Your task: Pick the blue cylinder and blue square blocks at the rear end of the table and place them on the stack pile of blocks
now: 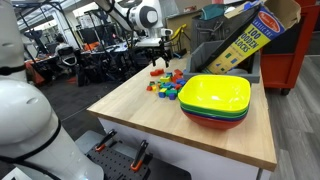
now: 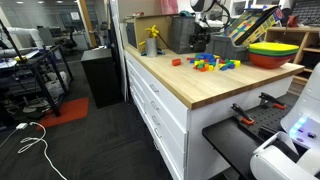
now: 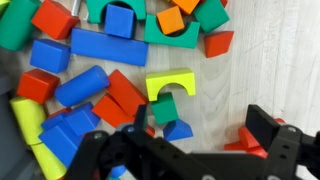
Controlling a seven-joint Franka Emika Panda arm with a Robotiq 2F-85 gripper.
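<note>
The two black fingers (image 3: 268, 135) of the gripper (image 3: 180, 128) stand wide apart with nothing clamped between them, and they enter from the lower edge of the wrist view. Between the tips lie a small blue triangle block (image 3: 178, 130) and a green block (image 3: 163, 108), and just above these is a yellow arch (image 3: 170, 82). The fingers do not touch any piece. From there the stack pile of blocks (image 3: 120, 70) spreads to the upper left, a loose cluster of red, blue, green, yellow and orange pieces. A blue cylinder (image 3: 82, 85) lies on its side left of the yellow arch, beside the left finger and outside the gap. A blue square block (image 3: 48, 55) lies further up and left, next to a long blue bar (image 3: 108, 45). The pieces look smooth and painted, with plain geometric shapes. The table (image 3: 270, 70) is light wood with fine straight grain. In both exterior views the gripper hangs just over the pile, and stacked bowls (image 1: 215, 100) in yellow, green and red stand near it.
</note>
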